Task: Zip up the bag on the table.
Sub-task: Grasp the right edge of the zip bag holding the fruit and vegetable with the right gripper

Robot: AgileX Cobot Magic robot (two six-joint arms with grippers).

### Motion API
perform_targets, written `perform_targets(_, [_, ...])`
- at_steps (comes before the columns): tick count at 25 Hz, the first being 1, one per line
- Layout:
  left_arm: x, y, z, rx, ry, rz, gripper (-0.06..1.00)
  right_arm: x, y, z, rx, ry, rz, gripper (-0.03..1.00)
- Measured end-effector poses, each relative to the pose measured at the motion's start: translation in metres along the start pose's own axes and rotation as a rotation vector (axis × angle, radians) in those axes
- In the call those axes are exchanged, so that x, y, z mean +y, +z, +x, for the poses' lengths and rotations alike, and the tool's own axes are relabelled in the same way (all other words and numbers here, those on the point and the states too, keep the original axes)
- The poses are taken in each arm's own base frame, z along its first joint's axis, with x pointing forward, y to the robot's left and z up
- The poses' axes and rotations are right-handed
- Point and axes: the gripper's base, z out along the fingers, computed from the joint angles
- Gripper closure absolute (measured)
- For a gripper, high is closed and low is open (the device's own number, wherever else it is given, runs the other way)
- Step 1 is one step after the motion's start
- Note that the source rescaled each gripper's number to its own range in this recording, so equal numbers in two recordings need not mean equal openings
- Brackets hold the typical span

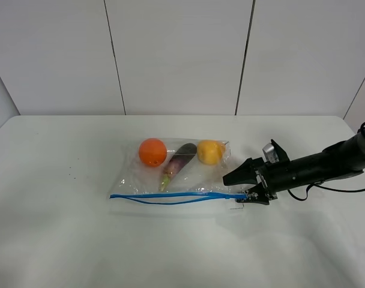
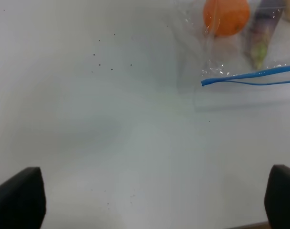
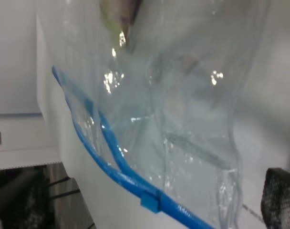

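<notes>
The bag (image 1: 176, 174) lies mid-table (image 1: 62, 240), its blue zipper strip (image 1: 170, 197) along the near edge, partly gaping. The right claw (image 1: 236, 188) — spread — straddles the slider (image 3: 150, 202) end, apparently to pinch it. The left claw (image 2: 152, 191), also spread, hovers short of the opposite corner.

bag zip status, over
left gripper open, off the bag. zipper mostly unzipped. right gripper open at the slider. nothing blocking.

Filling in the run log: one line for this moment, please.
bag: unzipped | right gripper: open, at right end of zipper | left gripper: open, away from bag
</notes>
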Motion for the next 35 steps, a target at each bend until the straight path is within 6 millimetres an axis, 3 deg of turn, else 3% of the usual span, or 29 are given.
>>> perform_targets(24, [0.0,0.0,0.0,0.0,0.0,0.0,-0.06,0.009,0.011,-0.006,-0.05,-0.026,-0.03,-0.03])
perform_targets(35, [0.0,0.0,0.0,0.0,0.0,0.0,-0.06,0.009,0.011,-0.006,-0.05,-0.026,-0.032,0.28])
